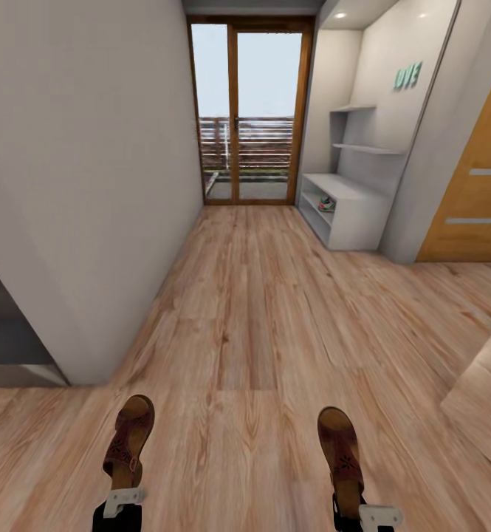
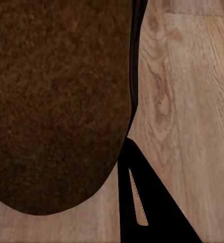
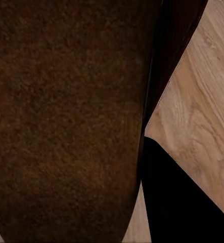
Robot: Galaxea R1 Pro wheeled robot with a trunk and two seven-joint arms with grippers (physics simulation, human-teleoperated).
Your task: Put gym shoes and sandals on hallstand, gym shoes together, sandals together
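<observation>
Low in the head view, each hand holds one brown sandal heel-first, toes pointing down the corridor. My left gripper [image 1: 122, 499] is shut on the left sandal [image 1: 130, 434], and my right gripper [image 1: 363, 511] is shut on the right sandal [image 1: 340, 448]. Up close, the left sandal's dark brown sole [image 2: 56, 101] lies against a black finger [image 2: 147, 207] over the wood-plank floor [image 2: 192, 101]. The right sandal's sole [image 3: 66, 116] sits the same way beside a black finger [image 3: 177, 197]. Far ahead on the right stands the light-grey hallstand [image 1: 348, 193], with a white and green gym shoe [image 1: 326, 205] on its lower tier.
The wood-plank corridor floor [image 1: 260, 310] runs ahead to a glass balcony door [image 1: 249, 118]. A white wall [image 1: 83, 192] with a protruding corner is close on the left. An orange wooden door [image 1: 478, 185] stands right of the hallstand, past a grey wall edge.
</observation>
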